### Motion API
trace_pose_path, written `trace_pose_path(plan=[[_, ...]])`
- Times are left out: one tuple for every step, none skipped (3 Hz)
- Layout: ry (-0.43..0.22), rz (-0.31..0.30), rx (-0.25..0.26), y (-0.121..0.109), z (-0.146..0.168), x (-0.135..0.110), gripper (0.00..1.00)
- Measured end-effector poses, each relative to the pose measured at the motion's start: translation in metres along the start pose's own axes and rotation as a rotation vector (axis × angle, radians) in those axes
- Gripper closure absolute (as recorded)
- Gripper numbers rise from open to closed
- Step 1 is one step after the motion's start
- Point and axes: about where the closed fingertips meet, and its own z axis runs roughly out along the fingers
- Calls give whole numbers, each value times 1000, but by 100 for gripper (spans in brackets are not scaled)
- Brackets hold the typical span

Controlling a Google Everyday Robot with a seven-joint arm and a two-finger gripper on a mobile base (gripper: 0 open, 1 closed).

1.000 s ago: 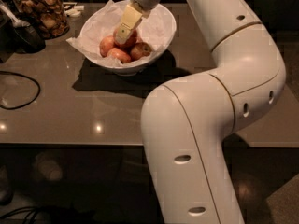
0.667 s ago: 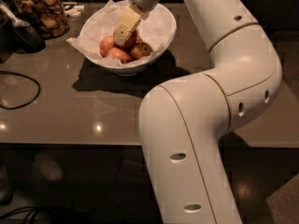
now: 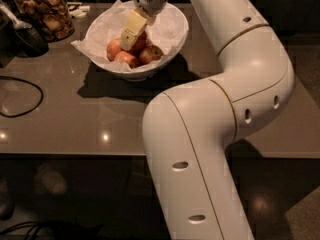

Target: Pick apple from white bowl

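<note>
At upper centre the gripper (image 3: 128,36) sits in the white bowl (image 3: 176,30) against the apple (image 3: 142,41), hold impossible to tell; glossy brown counter (image 3: 75,124), dark floor (image 3: 90,199) below

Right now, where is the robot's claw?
The gripper is at the top of the view, left of centre, down in the white bowl among the apples, right of the jar.

Your gripper (image 3: 128,38) reaches down into the white bowl (image 3: 175,36) and covers much of the apple (image 3: 142,40), so you cannot tell where the two meet. Crinkled paper (image 3: 85,44) hides the bowl's left rim. The arm (image 3: 200,134) runs off the bottom edge, and its wrist off the top. The glass jar (image 3: 47,14) loses its top to the frame, and the black cable (image 3: 22,111) leaves at the left.
</note>
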Motion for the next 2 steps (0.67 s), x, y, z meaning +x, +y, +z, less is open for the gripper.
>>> trace_pose_path(plan=[[7, 0, -8, 0, 7, -4, 13], [16, 3, -15, 0, 14, -5, 14]])
